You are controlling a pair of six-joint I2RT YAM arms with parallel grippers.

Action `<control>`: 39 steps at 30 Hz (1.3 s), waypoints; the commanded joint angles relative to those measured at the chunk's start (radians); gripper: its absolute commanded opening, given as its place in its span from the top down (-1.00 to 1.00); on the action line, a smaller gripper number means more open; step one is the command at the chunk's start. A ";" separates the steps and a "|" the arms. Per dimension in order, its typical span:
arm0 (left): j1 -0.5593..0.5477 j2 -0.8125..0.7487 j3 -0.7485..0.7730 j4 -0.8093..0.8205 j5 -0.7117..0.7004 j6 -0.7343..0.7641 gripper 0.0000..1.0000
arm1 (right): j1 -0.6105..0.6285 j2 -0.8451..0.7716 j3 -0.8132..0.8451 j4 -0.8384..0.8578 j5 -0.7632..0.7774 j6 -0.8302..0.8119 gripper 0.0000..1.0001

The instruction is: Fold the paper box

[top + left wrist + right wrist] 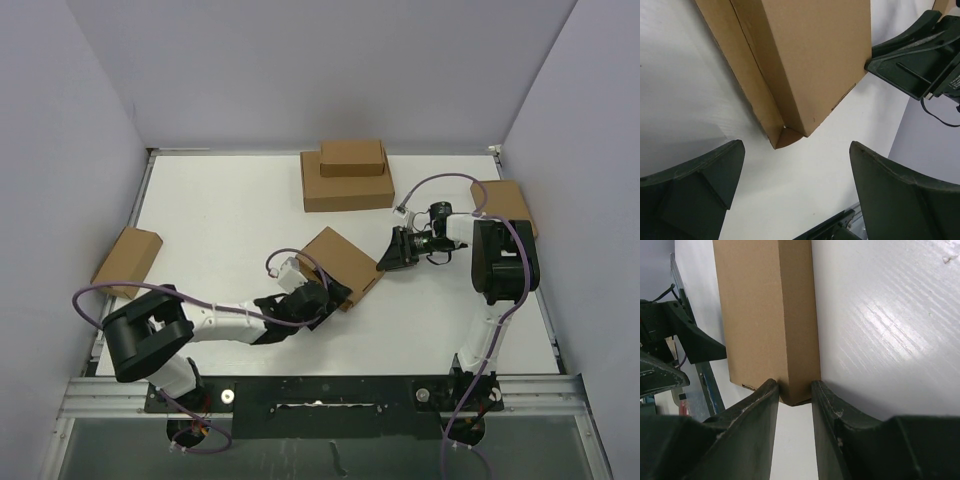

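The paper box (340,265) lies closed on the white table (220,220), turned diagonally, mid-table. My right gripper (385,262) is at its right corner. In the right wrist view that gripper (793,385) is shut on the near end of the box (765,305), one finger on each side. My left gripper (325,297) sits at the box's near-left edge. In the left wrist view it (797,150) is open wide, with the box's lower corner (810,60) just ahead of the fingers and apart from them. The right gripper's fingers (905,65) show at the top right of that view.
A wide brown box (347,190) with a smaller one (352,157) on top stands at the back. Another brown box (127,260) rests at the table's left edge and one (505,205) at the right edge behind the right arm. Grey walls enclose three sides.
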 commanded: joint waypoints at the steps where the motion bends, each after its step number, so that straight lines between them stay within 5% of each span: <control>1: -0.016 0.062 0.112 -0.184 -0.043 -0.177 -0.66 | 0.007 0.005 0.011 0.015 0.071 -0.030 0.36; 14: -0.020 0.179 0.158 -0.151 -0.028 -0.272 -0.15 | 0.009 0.005 0.010 0.016 0.071 -0.029 0.36; 26: -0.017 0.218 0.167 -0.102 -0.003 -0.243 0.59 | 0.012 0.004 0.010 0.017 0.069 -0.029 0.37; 35: -0.012 0.219 0.168 -0.069 0.012 -0.191 0.74 | 0.011 0.003 0.010 0.016 0.069 -0.030 0.37; 39: -0.012 0.198 0.154 0.008 -0.001 -0.088 0.62 | 0.011 0.005 0.010 0.016 0.069 -0.031 0.37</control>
